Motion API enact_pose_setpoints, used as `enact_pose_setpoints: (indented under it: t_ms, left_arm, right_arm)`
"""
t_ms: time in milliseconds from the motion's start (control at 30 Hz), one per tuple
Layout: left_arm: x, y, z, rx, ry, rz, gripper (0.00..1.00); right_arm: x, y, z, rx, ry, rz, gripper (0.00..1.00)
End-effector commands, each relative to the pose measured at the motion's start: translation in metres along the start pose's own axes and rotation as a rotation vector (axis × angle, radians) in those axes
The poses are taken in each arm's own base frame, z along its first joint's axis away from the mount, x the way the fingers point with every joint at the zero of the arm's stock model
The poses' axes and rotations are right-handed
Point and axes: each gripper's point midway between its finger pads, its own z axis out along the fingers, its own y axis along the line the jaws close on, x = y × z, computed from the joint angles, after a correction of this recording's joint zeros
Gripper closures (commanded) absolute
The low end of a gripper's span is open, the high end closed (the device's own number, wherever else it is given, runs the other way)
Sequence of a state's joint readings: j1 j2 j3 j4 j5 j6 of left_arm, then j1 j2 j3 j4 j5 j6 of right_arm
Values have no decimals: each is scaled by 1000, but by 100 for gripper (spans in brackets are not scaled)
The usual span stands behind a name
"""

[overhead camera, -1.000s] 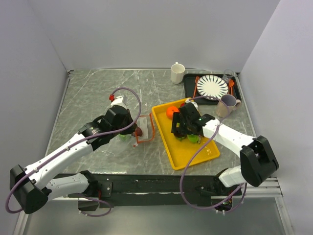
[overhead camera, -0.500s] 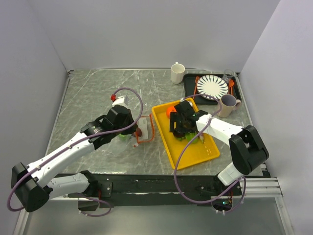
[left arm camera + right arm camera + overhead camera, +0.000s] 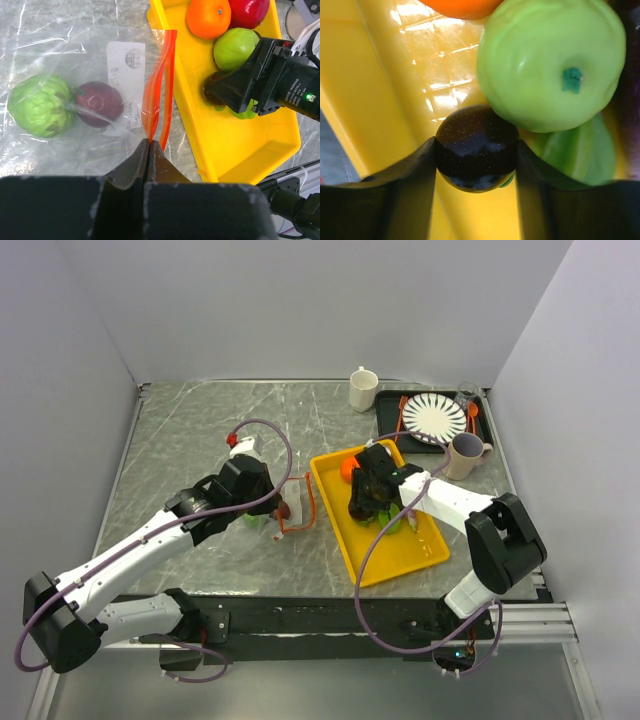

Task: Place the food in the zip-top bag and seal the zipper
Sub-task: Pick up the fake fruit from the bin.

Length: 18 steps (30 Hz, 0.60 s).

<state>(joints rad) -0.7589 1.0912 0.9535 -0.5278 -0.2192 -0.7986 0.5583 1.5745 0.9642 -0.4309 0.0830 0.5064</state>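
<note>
My left fingers (image 3: 145,157) were pressed together on the near end of the zipper (image 3: 162,75). They held the zip-top bag (image 3: 60,60) up above the bench (image 3: 200,420) just beside the left edge of the yellow tray (image 3: 250,145), with a bumpy green fruit (image 3: 39,105) and a purple fruit (image 3: 98,103) inside it. Inside the tray, my right fingers (image 3: 417,175) were closed against either side of a dark purple fruit (image 3: 476,145), and a smooth green fruit (image 3: 550,65) touched it. I judged that its glossy round skin could slip from so small a hold. The bag's mouth gaped only narrowly, so the fruit might catch on the strip and roll away.
</note>
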Motion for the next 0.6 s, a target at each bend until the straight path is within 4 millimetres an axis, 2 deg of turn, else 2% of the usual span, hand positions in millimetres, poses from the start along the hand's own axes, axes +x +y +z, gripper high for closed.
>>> enact_pose_setpoints:
  t_ms: [0, 33, 67, 200, 333, 500, 567]
  left_arm:
    - [-6, -9, -1, 36, -15, -2, 99]
    - [-5, -9, -1, 35, -14, -1, 99]
    - [-6, -10, -2, 37, -16, -1, 99]
    - [-8, -9, -3, 38, -26, -2, 99]
    - [-7, -11, -2, 47, -18, 0, 99]
    - [-3, -13, 1, 54, -4, 3, 99]
    - [-4, -14, 2, 61, -6, 2, 99]
  right_arm:
    - [-2, 9, -11, -64, -26, 21, 75]
    - [-6, 12, -16, -85, -44, 28, 82]
    - [-8, 16, -21, -106, -58, 34, 84]
    - [-24, 28, -49, -180, -133, 76, 85]
    - [-31, 45, -75, -276, -174, 94, 85]
    - [-37, 94, -121, -529, -224, 112, 83]
    - [-40, 109, -132, -578, -245, 110, 82]
